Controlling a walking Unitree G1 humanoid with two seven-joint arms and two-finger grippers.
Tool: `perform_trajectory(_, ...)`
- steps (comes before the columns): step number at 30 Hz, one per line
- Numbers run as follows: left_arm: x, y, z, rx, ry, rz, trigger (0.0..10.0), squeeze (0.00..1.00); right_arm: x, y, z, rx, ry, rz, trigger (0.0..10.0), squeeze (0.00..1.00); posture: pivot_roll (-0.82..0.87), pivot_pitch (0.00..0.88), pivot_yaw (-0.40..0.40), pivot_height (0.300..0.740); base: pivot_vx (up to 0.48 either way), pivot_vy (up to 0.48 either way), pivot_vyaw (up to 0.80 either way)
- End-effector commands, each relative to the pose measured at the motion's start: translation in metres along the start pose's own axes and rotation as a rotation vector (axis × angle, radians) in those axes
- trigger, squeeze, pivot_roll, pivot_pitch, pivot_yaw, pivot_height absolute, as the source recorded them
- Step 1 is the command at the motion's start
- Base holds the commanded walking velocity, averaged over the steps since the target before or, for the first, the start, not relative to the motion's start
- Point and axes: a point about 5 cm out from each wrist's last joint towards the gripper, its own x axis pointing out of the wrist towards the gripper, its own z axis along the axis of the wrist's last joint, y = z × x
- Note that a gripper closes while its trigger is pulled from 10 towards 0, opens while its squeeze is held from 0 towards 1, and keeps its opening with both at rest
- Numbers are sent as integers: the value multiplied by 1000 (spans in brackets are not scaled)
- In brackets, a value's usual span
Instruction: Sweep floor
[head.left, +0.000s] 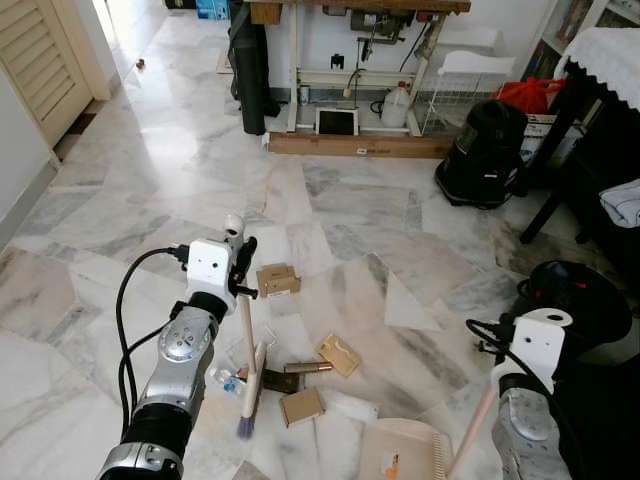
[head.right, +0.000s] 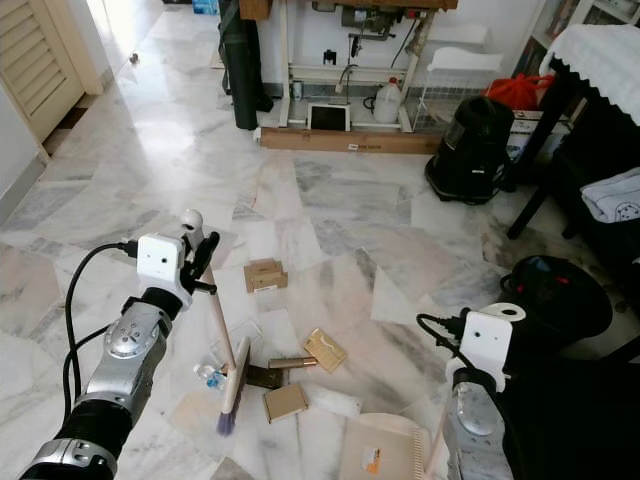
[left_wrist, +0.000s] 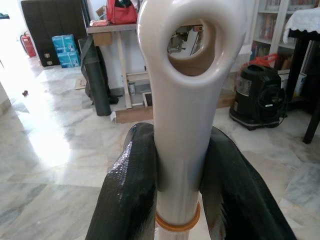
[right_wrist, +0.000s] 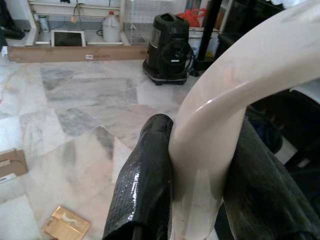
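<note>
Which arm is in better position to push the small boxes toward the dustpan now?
The left. Its gripper is shut on the broom, whose bristles rest on the floor among the cardboard boxes. The right gripper is shut on the dustpan handle, holding it just past the boxes.

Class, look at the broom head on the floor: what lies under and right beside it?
Beside the broom head lie a brown tube, a cardboard piece and clear plastic litter. Anything beneath the bristles is covered.
</note>
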Motion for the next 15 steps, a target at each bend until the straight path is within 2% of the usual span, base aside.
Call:
perform_trajectory(1, 1, 0, 9, 4, -39, -12, 10000, 0, 4, 5, 6, 10, -36, 12, 10000, 0, 152, 93, -50, 740, 0, 0, 0)
perform_trajectory(12, -1, -3, 7, -8, -8, -55, 10000, 0, 20, 13, 26, 73, -126, -5, 10000, 0, 167, 108, -42, 740, 0, 0, 0)
perform_trajectory(15, -3, -2, 7, -6, -2, -62, 10000, 0, 26, 19, 29, 78, -136, 14, 10000, 0, 177, 116, -43, 740, 0, 0, 0)
